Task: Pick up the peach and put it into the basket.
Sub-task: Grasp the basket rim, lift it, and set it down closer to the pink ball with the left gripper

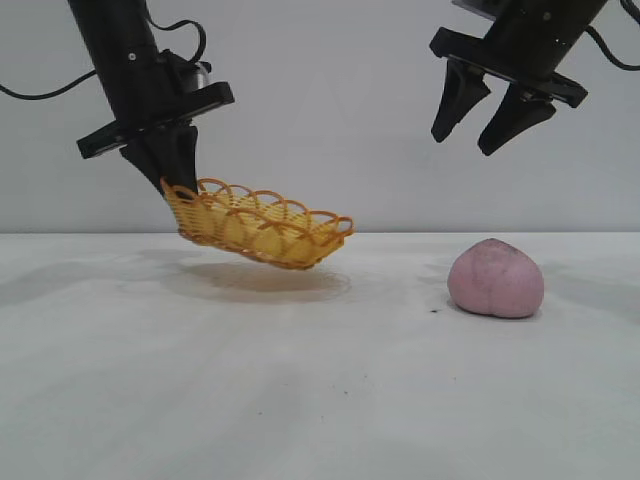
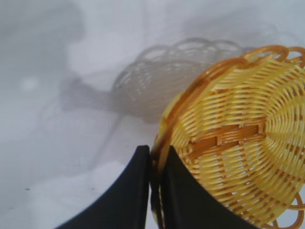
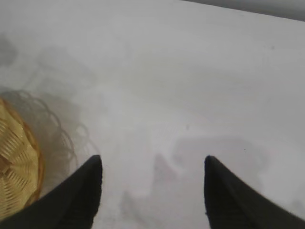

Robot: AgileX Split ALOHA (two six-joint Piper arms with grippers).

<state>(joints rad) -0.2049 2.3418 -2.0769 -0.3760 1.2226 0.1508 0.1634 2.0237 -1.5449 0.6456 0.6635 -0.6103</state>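
The left hand [image 1: 168, 178] is clamped shut on the rim of the one basket [image 1: 262, 226], a yellow-orange wicker oval with a looped edge, held tilted above the white table [image 1: 300, 400]. The right hand [image 1: 480, 125] hangs with its fingers spread and nothing between them, above the single dull pink peach [image 1: 495, 279], which rests on the table.

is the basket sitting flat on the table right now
No, the basket hangs tilted above the table, pinched at its rim by the left gripper, with its shadow on the surface below it.
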